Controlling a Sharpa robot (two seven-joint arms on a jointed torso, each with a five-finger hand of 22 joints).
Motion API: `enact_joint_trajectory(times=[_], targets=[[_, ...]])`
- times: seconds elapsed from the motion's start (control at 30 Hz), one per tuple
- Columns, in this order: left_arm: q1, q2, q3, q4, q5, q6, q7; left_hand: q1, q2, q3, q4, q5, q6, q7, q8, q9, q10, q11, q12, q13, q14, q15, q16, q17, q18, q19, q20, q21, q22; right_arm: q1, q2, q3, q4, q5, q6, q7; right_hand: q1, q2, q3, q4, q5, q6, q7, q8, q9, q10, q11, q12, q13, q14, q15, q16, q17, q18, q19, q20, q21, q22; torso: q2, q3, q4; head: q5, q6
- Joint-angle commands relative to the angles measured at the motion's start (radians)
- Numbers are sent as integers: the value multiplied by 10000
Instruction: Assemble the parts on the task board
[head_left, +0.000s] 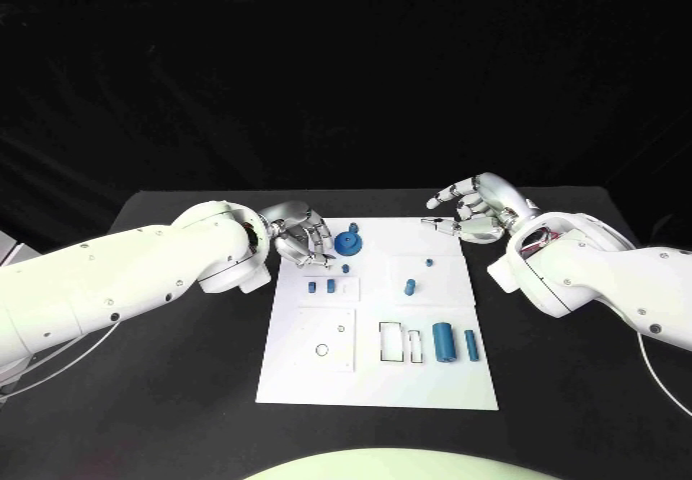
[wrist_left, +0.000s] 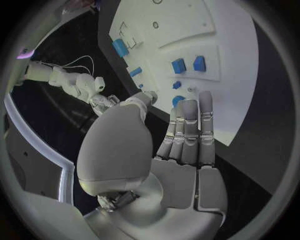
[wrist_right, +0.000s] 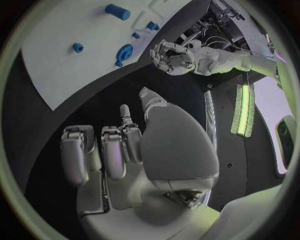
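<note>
White screw-dotted arms (head_left: 130, 275), silver jointed fingers (wrist_left: 187, 130)

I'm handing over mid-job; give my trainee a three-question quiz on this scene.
1. True or false: the left hand holds a blue part.
2. Which hand is nearer the round blue part? A) left B) right
3. Fill in: the two blue cylinders lie on the board at its ___ side, by the robot's own sides.

Key: 1 false, it holds nothing, fingers over the board's edge; 2 A; 3 right. The right hand also holds nothing.
</note>
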Motion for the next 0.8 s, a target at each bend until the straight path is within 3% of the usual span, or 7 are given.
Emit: enact_joint_trajectory(times=[0.03,0.2,0.4,0.6,0.7,0.8], targets=[[-10,178,-80,-89,-1322,-1052,1448,220,20,-49,-6,-49,34,11,-13,-142,-55,-9,-122,-195,-43,5,-53,-88,131,75,23,-106,-79,-5,24,1,13,-115,2,-20,-74,-25,39,-23,22,-13,-32,65,12,-100,1,-69,1461,889,11,-52,2075,113,700,6,-65,2256,-13,1,-15,16,3],[-73,558,-240,-439,-2440,-1200,1826,681,55,101,-24,-91,284,-132,-42,-551,-80,-18,-349,-625,154,-17,221,-100,125,287,-17,-27,-48,-5,59,1,5,-128,-13,-10,-68,-34,70,-24,28,-13,-45,86,16,-407,-15,-512,1141,802,-7,-210,1747,197,543,-7,-440,2075,-19,-17,0,-4,27],[-124,988,-375,-932,-3078,-1078,1916,834,50,181,-9,-137,524,-162,-134,-886,-140,25,-478,-912,371,12,745,256,119,324,-9,166,93,-5,86,2,1,-131,-22,5,-57,-43,102,-25,31,-28,-53,97,17,-612,-28,-833,902,782,-22,-256,1674,219,503,-19,-548,2023,-18,-11,-3,7,46],[-155,1329,-424,-1304,-3453,-506,1640,913,28,214,-18,-192,654,-136,-237,-1128,-212,61,-526,-1087,526,40,1147,525,117,321,6,346,228,-6,107,2,4,-132,-12,13,-53,-43,114,-24,32,-34,-56,101,18,-669,-33,-929,828,782,-27,-261,1671,222,498,-24,-567,2014,-7,2,-18,10,33],[-161,1448,-432,-1419,-3521,-73,1406,850,47,157,20,-361,754,-90,-288,-1300,-143,51,-411,-1157,883,39,1690,1091,126,341,18,518,351,-6,113,2,3,-132,-10,15,-52,-43,117,-24,32,-34,-57,102,18,-694,-34,-969,798,779,-28,-268,1659,223,496,-25,-572,2012,-2,7,-24,10,31],[-163,1543,-435,-1493,-3550,162,1288,836,62,119,22,-572,809,-100,-303,-1387,-144,42,-354,-1195,962,35,1871,1212,127,337,16,602,413,-6,116,2,3,-132,-7,23,-52,-43,122,-23,33,-36,-58,104,18,-725,-35,-1021,759,779,-30,-270,1657,224,494,-27,-580,2008,-2,11,-11,29,15]])
